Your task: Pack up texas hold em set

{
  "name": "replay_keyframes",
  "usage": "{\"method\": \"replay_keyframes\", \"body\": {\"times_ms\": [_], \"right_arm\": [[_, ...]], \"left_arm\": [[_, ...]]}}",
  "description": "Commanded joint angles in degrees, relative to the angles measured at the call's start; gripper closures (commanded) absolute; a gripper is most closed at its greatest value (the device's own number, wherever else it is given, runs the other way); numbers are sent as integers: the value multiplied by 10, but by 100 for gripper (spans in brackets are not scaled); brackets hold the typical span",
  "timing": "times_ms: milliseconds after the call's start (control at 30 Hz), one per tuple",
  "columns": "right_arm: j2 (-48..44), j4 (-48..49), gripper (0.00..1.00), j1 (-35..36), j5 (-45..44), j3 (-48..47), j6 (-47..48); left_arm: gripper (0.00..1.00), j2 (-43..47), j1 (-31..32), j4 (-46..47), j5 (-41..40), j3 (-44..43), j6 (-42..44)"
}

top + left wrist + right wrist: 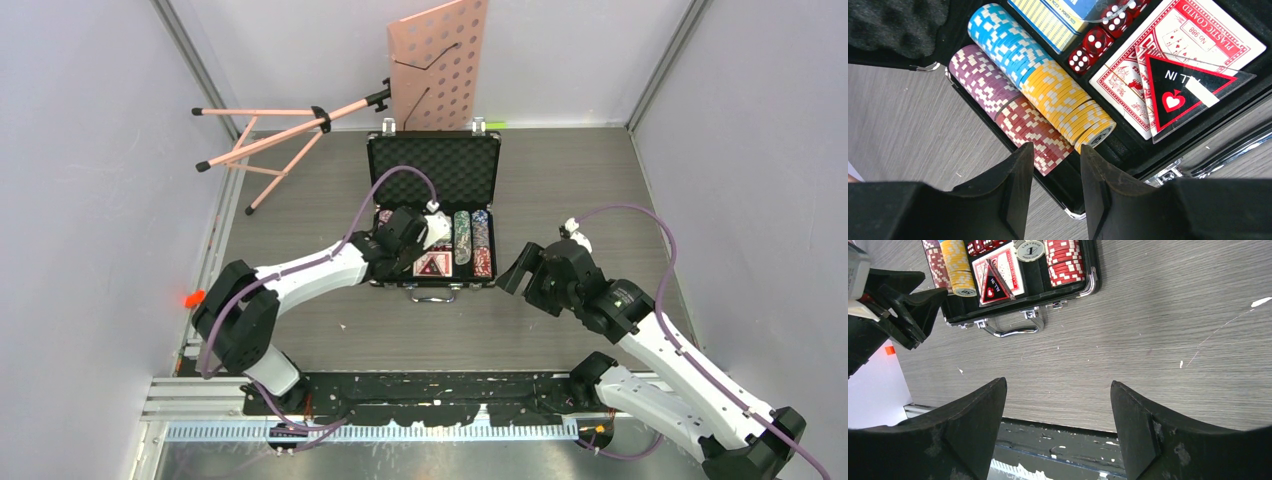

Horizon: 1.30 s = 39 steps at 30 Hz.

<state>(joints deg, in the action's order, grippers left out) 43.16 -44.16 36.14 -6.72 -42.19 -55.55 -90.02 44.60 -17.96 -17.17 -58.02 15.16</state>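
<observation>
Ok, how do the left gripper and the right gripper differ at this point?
The left gripper hangs over the chip rows inside the open briefcase. The right gripper hangs over the table, off to the case's right. The left gripper's jaws stand only a narrow gap apart, while the right gripper's jaws are spread wide. Both are empty, with nothing between the fingers.

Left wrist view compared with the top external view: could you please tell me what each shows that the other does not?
Only the left wrist view shows the blue-and-yellow row of poker chips. Only the top external view shows the pink perforated music stand and the open right tool. Both show the black ribbed briefcase and the triangular ALL IN marker.
</observation>
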Motion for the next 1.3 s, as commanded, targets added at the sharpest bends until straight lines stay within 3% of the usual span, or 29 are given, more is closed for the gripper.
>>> {"method": "replay_keyframes", "body": {"times_ms": [0, 233, 367, 500, 767, 933, 1067, 1167, 1267], "right_arm": [[3, 19, 18, -4, -11, -8, 13], [21, 9, 18, -19, -70, -37, 58], [83, 4, 18, -73, -57, -87, 88], [147, 39, 18, -122, -40, -142, 107], [303, 130, 22, -186, -52, -305, 107], [382, 204, 35, -232, -32, -375, 106], [453, 258, 47, -270, -11, -425, 86], [529, 279, 59, -286, 67, -482, 84], [626, 249, 63, -291, 165, -571, 118]], "left_arm": [[57, 40, -2, 19, -4, 9, -10], [56, 113, -2, 24, 16, 39, -92], [55, 196, -2, 46, 26, 89, -186], [47, 293, -3, 66, 20, 155, -270], [39, 405, -6, 12, 32, 216, -391], [37, 467, -7, 79, 107, 300, -493], [35, 499, -7, 81, 107, 326, -523], [35, 504, -7, 59, 100, 318, -514], [34, 501, -7, 37, 91, 301, -505]]}}
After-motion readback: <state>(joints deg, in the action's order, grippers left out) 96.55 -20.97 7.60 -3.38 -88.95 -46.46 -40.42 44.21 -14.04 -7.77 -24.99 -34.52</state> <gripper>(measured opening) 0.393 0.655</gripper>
